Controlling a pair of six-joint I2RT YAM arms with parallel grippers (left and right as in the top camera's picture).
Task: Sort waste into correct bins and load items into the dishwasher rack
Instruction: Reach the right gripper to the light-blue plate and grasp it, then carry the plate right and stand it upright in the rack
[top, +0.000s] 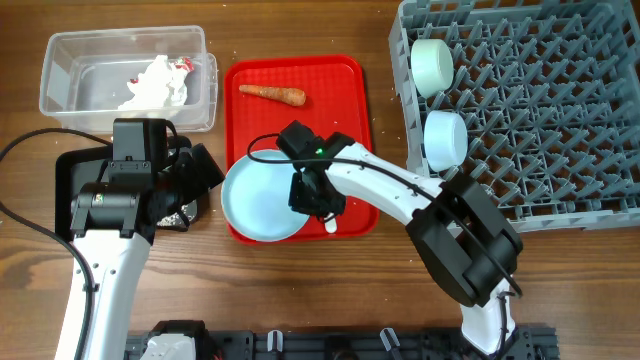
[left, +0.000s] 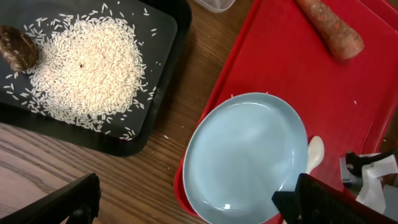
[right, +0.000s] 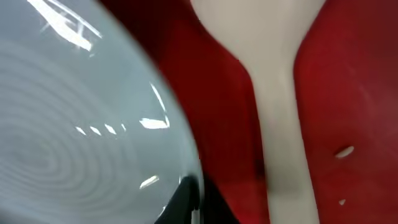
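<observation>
The pale-blue plate (top: 258, 200) (left: 245, 155) (right: 74, 124) lies on the red serving tray (top: 340, 110), overhanging its front-left corner. My right gripper (top: 318, 200) (right: 189, 202) is shut on the plate's right rim. The white spoon (left: 314, 155) (right: 280, 93) lies just right of the plate. The carrot (top: 272, 94) (left: 333, 28) lies at the tray's back. My left gripper (top: 200, 180) (left: 199, 205) is open and empty, between the black tray (top: 75, 170) and the plate. Rice (left: 87, 62) and a brown lump (left: 17, 48) lie in the black tray. The yellow cup is out of view.
The clear tub (top: 60, 80) at back left holds the napkin (top: 155, 85) and red wrapper (top: 180, 64). The grey rack (top: 540, 100) at right holds the mint-white bowl (top: 433, 63) and the blue bowl (top: 445, 137) along its left side.
</observation>
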